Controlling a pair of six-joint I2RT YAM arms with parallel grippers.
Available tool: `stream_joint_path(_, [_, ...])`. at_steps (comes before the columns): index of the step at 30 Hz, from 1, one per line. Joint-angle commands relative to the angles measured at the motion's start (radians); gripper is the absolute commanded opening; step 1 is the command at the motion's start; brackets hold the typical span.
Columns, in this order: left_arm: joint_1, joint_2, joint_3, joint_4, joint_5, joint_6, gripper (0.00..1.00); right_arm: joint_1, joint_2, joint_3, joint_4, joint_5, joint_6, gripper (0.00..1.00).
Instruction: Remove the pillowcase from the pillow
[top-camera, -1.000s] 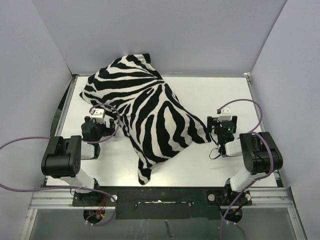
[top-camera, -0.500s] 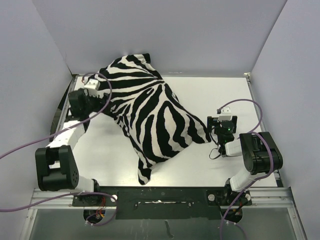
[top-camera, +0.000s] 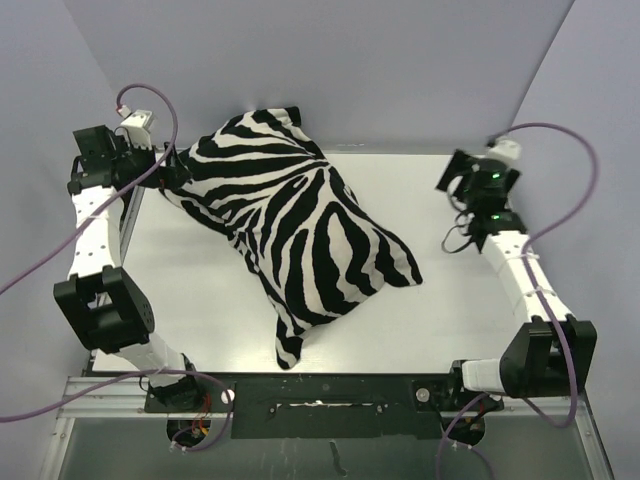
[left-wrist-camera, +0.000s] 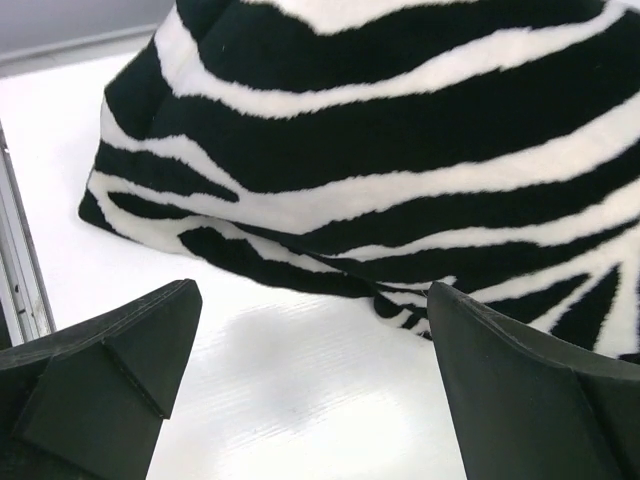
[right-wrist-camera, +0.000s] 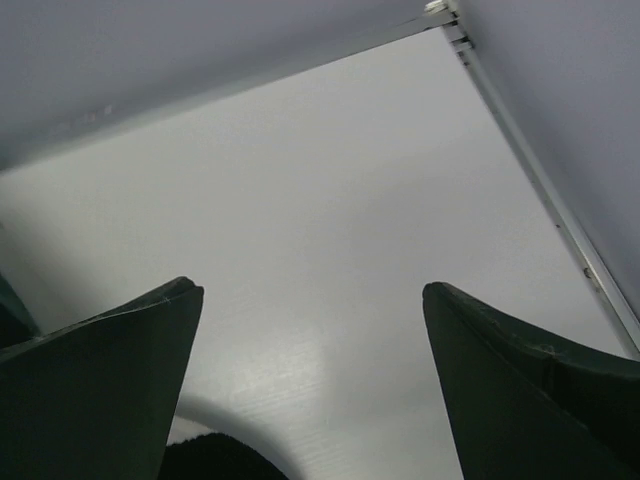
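in the middle of the white worktop (top-camera: 450, 300) lies the pillowcase (top-camera: 290, 225), zebra side up. it is fat and full, so i think the pillow is inside it, but no white of the pillow shows. the case lies on a slant, with one end near the back wall on the left and the other end toward the front. i cannot see where it opens.

the left fingers (top-camera: 172, 170) are spread wide and hold nothing. they sit high, just beside the far left corner of the case, i think so they can pinch the cloth there. the right fingers (top-camera: 452, 178) are spread wide too, with nothing in them. they are up at the back right, well apart from the case, maybe to stay out of the way.

the top view shows the whole case and both arms. the left wrist view shows something it cannot: the round corner rests on the worktop just ahead of the left fingers (left-wrist-camera: 520, 390), not between them. the right wrist view shows only bare worktop and wall past the right fingers (right-wrist-camera: 90, 370), and a small dark bit of the cloth at the bottom edge.
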Motion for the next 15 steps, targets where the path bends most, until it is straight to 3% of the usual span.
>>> stream_joint_path(1, [0.018, 0.129, 0.153, -0.205, 0.021, 0.121, 0.98, -0.108, -0.053, 0.104, -0.403, -0.212, 0.219, 0.98])
stream_joint_path(4, [0.025, 0.211, 0.221, -0.228, 0.005, 0.158, 0.98, 0.167, -0.127, 0.085, -0.359, 0.008, 0.097, 0.98])
stream_joint_path(7, [0.025, 0.311, 0.327, -0.264, -0.022, 0.165, 0.98, 0.437, -0.114, 0.151, -0.439, 0.19, 0.055, 0.98])
stream_joint_path(11, [0.027, 0.434, 0.438, -0.294, -0.035, 0.146, 0.98, 0.846, -0.007, 0.23, -0.552, 0.475, 0.095, 0.98])
stream_joint_path(15, [0.026, 0.526, 0.504, -0.295, -0.036, 0.122, 0.98, 1.142, 0.198, 0.334, -0.669, 0.614, 0.216, 0.98])
